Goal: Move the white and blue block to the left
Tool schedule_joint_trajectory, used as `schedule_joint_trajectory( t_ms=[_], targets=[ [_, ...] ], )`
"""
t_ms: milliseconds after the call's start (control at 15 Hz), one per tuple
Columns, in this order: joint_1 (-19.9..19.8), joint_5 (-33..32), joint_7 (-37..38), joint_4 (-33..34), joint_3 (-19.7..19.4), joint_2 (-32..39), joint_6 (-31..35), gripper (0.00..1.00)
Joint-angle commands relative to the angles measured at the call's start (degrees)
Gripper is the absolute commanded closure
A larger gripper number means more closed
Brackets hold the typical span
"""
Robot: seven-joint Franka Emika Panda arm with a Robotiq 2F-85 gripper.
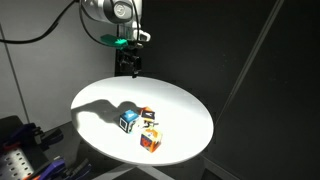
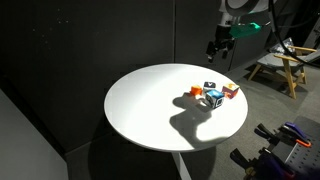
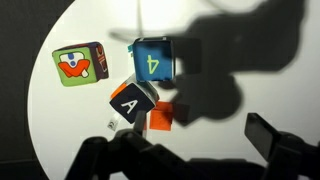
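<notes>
The white and blue block point(image 1: 130, 121) sits near the middle of the round white table point(image 1: 100, 100), in the arm's shadow. It also shows in an exterior view point(image 2: 215, 99) and in the wrist view point(image 3: 153, 60), where its face bears a "4". A dark cube marked "A" with an orange side point(image 3: 132, 102) touches it. An orange-and-white cube point(image 3: 80, 65) lies apart from them, also seen in an exterior view point(image 1: 150, 140). My gripper point(image 1: 128, 65) hangs well above the table, open and empty; it shows in both the exterior view point(image 2: 220, 48) and the wrist view point(image 3: 185, 150).
The table edge point(image 2: 150, 140) drops to a dark floor. Black curtains stand behind. A wooden armchair point(image 2: 285, 65) and bins of gear point(image 1: 20, 150) stand off the table.
</notes>
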Motion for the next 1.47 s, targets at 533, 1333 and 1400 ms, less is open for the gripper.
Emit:
schedule_joint_trajectory(
  t_ms=[533,1333,1400],
  targets=[
    [-0.98,-0.73,-2.38,-2.35,-2.04,2.43,6.68,0.0],
    [-3.63,1.91,-10.5,-4.29,-3.0,7.02,9.83,0.0],
    [-3.75,2.14,-11.21,-4.55,-2.91,7.23,9.96,0.0]
  ],
)
